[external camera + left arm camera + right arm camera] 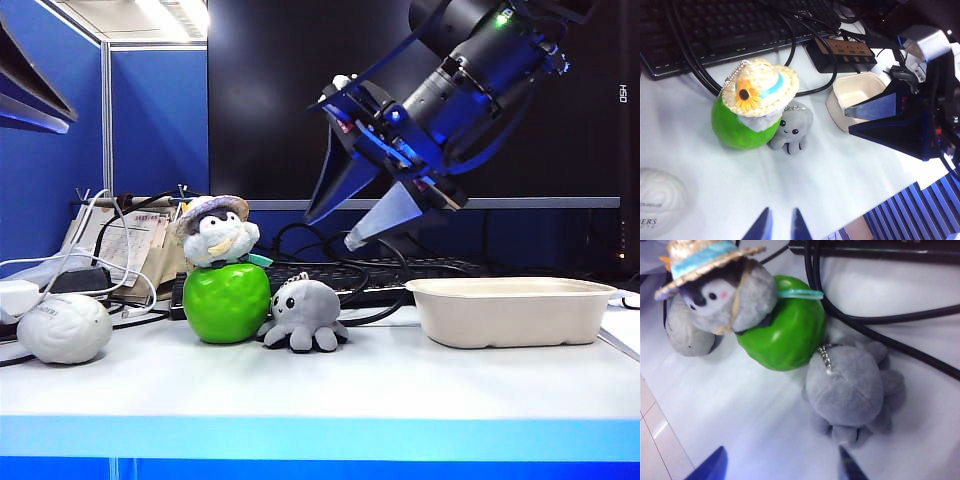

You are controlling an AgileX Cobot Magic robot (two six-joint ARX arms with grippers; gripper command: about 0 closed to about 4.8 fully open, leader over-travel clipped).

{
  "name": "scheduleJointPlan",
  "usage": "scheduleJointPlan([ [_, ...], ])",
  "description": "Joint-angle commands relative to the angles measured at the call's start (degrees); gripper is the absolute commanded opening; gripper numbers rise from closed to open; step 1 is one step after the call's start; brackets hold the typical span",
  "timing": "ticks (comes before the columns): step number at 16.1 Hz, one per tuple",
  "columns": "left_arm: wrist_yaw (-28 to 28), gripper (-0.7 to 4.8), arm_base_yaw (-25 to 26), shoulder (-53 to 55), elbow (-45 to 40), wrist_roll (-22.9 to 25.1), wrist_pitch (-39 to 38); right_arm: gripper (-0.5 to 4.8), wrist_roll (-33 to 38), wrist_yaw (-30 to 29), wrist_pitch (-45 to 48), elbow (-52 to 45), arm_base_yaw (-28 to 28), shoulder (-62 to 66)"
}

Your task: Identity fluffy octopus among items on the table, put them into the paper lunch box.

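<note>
Right hand (338, 228) spread wide above fluffy octopus (304, 315); left hand (778, 227) open, nearby.

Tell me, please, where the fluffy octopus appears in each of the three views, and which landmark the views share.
Exterior view: the fluffy octopus sits on the table, right of the green apple, left of the paper lunch box.
Left wrist view: the octopus is near the middle, facing the camera, against the apple.
Right wrist view: the octopus is seen from behind, bead chain toward the apple.
Shared landmark: the green apple.

Low front view — overhead wrist views
</note>
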Motion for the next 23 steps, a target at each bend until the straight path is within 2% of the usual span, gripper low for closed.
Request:
scheduleJointPlan([
  [1, 0.42, 0.62, 0.04, -0.07, 0.35, 0.17, 0.74, 3.09, -0.15, -1.18, 0.92, 0.31, 0.07, 0.85],
  [2, 0.42, 0.62, 0.04, -0.07, 0.35, 0.15, 0.85, 3.31, -0.15, -1.16, 0.72, 0.57, 0.04, 1.97],
  [6, 0.42, 0.62, 0.04, -0.07, 0.35, 0.17, 0.81, 3.45, -0.17, -3.34, -0.50, 3.48, 0.11, 7.23],
  [7, 0.42, 0.62, 0.04, -0.07, 0.35, 0.17, 0.81, 3.64, -0.17, -3.34, -0.63, 4.11, 0.11, 7.74],
  [9, 0.39, 0.62, 0.04, -0.07, 0.35, 0.17, 0.85, 4.46, -0.90, -3.28, -0.79, 5.86, 0.11, 8.44],
  [23, 0.44, 0.62, 0.04, -0.07, 0.35, 0.17, 0.81, 4.58, -1.01, -3.30, 0.94, 6.62, 0.11, 8.44],
])
